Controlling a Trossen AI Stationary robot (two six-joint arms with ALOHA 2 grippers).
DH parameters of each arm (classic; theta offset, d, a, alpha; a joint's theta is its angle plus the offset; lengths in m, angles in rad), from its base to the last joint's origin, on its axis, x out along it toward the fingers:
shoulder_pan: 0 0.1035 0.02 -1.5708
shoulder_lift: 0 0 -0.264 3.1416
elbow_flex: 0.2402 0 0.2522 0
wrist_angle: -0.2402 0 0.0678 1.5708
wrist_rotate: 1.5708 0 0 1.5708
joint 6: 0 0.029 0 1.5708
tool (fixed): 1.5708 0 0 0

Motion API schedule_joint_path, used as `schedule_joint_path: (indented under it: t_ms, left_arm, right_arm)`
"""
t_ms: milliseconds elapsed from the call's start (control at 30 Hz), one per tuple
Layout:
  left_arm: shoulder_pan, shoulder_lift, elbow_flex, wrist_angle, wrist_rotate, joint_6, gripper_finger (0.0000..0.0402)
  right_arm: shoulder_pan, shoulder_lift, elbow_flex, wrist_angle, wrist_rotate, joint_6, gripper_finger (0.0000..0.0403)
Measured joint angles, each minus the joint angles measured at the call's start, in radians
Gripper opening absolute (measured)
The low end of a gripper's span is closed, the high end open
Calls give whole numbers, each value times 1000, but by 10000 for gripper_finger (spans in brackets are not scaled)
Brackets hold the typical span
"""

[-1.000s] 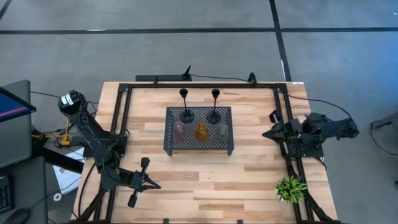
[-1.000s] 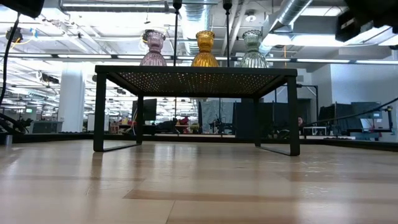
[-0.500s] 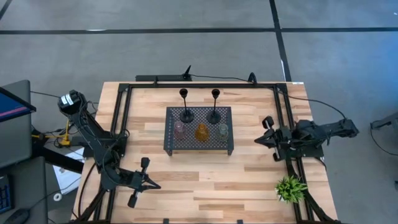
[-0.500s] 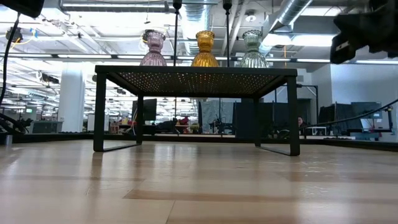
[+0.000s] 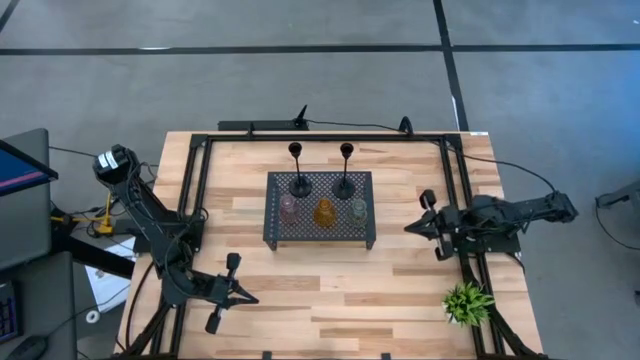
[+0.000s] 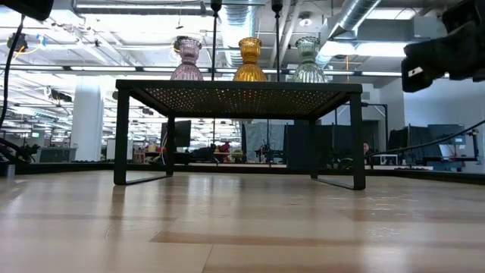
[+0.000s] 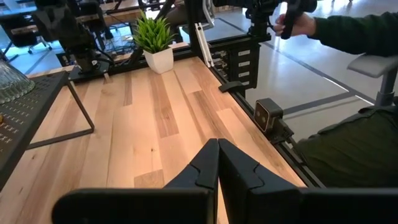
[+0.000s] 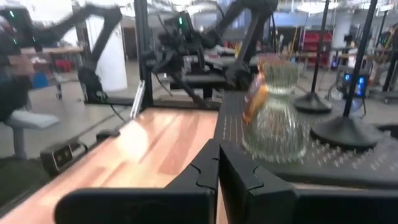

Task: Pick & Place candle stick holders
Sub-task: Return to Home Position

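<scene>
— Five candle stick holders (image 5: pixel 324 212) done?
— Two slim black stemmed ones (image 5: pixel 345 170), three squat coloured-glass ones (image 6: pixel 250 61), all on the black perforated shelf (image 5: pixel 275 232) ahead of my right gripper (image 5: pixel 410 228), fingers (image 8: pixel 202 174) together, empty. I'd back straight off; left gripper (image 5: pixel 250 296) waits, closed.

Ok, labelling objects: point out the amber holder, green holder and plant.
amber glass candle holder (image 6: pixel 251 67), low view, ribbed body.
green glass candle holder (image 6: pixel 307 67), low view, ribbed body.
small green plant (image 5: pixel 467 300), high view, leaves.

I see an open industrial lab: exposed ceiling ducts (image 6: pixel 358 17), bare concrete floor (image 5: pixel 300 85), monitors (image 6: pixel 180 133) far behind.
</scene>
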Motion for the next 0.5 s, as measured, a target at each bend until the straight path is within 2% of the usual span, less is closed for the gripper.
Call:
schedule_joint_path:
  t_ms: [200, 400, 500]
  left_arm:
    - [25, 0, 0, 11, 1, 85, 8]
    - [125, -5, 0, 59, 2, 200, 8]
    - [190, -32, 0, 60, 36, 272, 8]
  right_arm:
    - [-2, 10, 0, -9, -4, 66, 0]
    - [-2, 10, 0, -9, -4, 91, 0]
    - [-2, 10, -1, -9, -4, 91, 0]
